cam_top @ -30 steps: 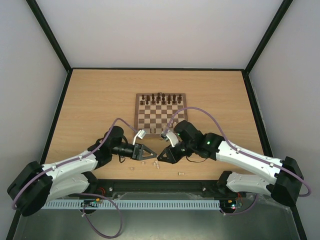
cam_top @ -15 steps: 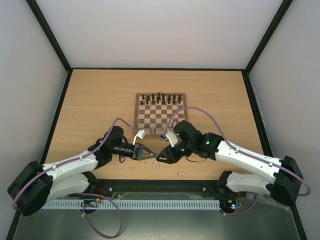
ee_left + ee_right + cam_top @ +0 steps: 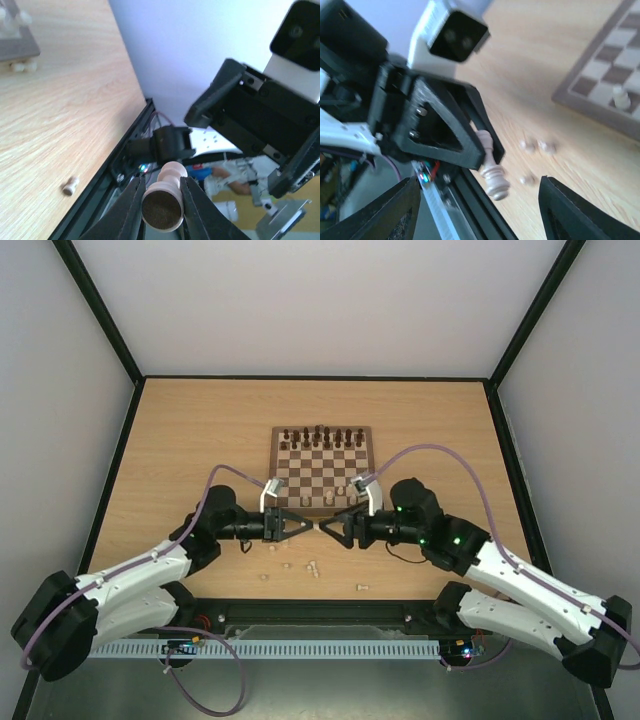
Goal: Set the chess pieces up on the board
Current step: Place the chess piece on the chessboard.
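Left claw (image 3: pixel 161 200) is clamped on one pale piece (image 3: pixel 162 209), held in the air just near side of the board (image 3: pixel 322 472). It's nose to nose with the right claw (image 3: pixel 332 527), whose fingers are spread apart. Five or so loose pale pieces (image 3: pixel 286 565) lie on the table (image 3: pixel 200 440) underneath, and dark pieces (image 3: pixel 320 437) fill the far rows.

cream chess pieces (image 3: pixel 313 568), strewn beside — checkered board (image 3: pixel 322 476)
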Motion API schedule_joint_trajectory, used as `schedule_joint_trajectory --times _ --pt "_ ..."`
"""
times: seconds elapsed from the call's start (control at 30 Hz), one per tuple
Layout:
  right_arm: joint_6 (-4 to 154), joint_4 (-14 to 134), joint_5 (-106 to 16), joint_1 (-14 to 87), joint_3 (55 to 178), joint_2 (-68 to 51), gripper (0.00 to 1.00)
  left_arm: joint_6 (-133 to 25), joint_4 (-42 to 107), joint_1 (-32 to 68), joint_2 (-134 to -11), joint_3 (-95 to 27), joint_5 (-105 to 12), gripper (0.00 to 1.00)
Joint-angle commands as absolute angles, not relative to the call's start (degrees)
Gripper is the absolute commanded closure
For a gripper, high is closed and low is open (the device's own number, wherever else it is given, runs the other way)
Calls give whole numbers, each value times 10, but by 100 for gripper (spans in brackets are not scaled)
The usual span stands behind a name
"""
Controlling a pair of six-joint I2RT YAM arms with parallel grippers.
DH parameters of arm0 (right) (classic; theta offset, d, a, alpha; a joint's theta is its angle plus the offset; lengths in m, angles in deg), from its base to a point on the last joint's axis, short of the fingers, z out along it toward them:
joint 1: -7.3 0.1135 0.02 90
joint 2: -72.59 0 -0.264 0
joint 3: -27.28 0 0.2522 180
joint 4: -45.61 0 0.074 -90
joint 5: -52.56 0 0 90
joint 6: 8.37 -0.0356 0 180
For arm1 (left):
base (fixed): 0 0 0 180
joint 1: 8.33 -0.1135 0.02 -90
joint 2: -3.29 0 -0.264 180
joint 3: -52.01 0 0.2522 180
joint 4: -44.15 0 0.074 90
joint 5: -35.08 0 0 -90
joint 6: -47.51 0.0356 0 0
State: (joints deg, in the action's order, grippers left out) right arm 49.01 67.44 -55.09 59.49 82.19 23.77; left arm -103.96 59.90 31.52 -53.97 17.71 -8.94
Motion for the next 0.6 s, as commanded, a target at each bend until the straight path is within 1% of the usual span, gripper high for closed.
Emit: schedule_joint_trajectory --times 0.0,0.1,0.23,0.37,0.5,0.57 --pt "455 576 -510 586 810 267 35 -1132 701 306 -537 152 -130 94" --pt "426 546 -493 580 806 267 38 -1173 726 306 -531 155 -163 94" --pt "402 517 -504 572 806 243 39 -1198 730 306 -510 157 -195 95" --pt "382 492 -521 569 805 224 40 -1208 735 306 -498 161 -202 95" --pt "371 472 -535 567 802 210 44 -1215 745 306 -496 166 -198 94" --pt "367 461 -542 567 800 206 49 -1218 749 306 -499 169 -196 94"
